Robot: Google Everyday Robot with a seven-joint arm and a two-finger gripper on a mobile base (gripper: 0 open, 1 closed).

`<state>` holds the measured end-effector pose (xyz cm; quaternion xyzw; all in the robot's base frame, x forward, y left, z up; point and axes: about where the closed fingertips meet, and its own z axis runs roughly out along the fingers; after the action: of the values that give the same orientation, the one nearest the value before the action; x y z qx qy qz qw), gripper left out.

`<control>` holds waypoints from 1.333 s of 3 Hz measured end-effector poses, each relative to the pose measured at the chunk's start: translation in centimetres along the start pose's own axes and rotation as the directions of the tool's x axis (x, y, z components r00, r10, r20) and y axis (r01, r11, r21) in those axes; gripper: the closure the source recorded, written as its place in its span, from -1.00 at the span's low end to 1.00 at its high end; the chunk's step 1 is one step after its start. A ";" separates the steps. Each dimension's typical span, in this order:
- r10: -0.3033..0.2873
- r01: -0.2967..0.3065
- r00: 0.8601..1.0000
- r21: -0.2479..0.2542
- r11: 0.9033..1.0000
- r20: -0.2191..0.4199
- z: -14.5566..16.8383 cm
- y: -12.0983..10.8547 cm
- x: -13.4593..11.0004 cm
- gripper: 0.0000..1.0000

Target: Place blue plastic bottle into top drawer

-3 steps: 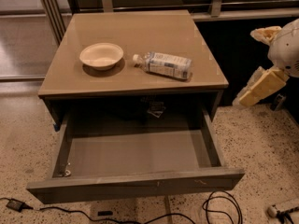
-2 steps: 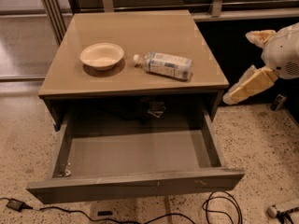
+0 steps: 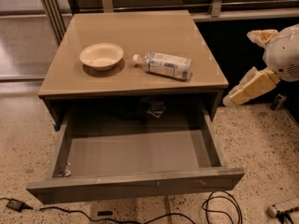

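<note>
Speckled floor (image 3: 261, 143) all round, black cables (image 3: 51, 210) trailing along the near edge, metal railing (image 3: 154, 6) and dark wall behind. In the middle, glossy tan cabinet top (image 3: 140, 31). On it, cream bowl (image 3: 102, 56) to the left. Bottle (image 3: 166, 65) near it on the right, lying on its side, white cap toward the bowl, not touching. Below the top, drawer (image 3: 135, 183) pulled out toward the camera. Off the cabinet's right side, gripper (image 3: 239, 66) in the air, cream fingers (image 3: 250, 87) spread apart, well clear of the bottle.
</note>
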<state>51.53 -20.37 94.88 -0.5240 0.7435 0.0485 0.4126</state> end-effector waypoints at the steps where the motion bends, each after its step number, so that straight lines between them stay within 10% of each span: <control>1: -0.069 0.069 0.998 0.005 0.998 -0.012 1.0 -0.3 -1.1 -1.00; 4: -0.144 0.143 0.987 -0.030 0.989 -0.065 6.2 -2.8 -2.3 -1.00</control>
<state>57.59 -16.85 93.35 -0.5827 0.7167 0.0105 0.3830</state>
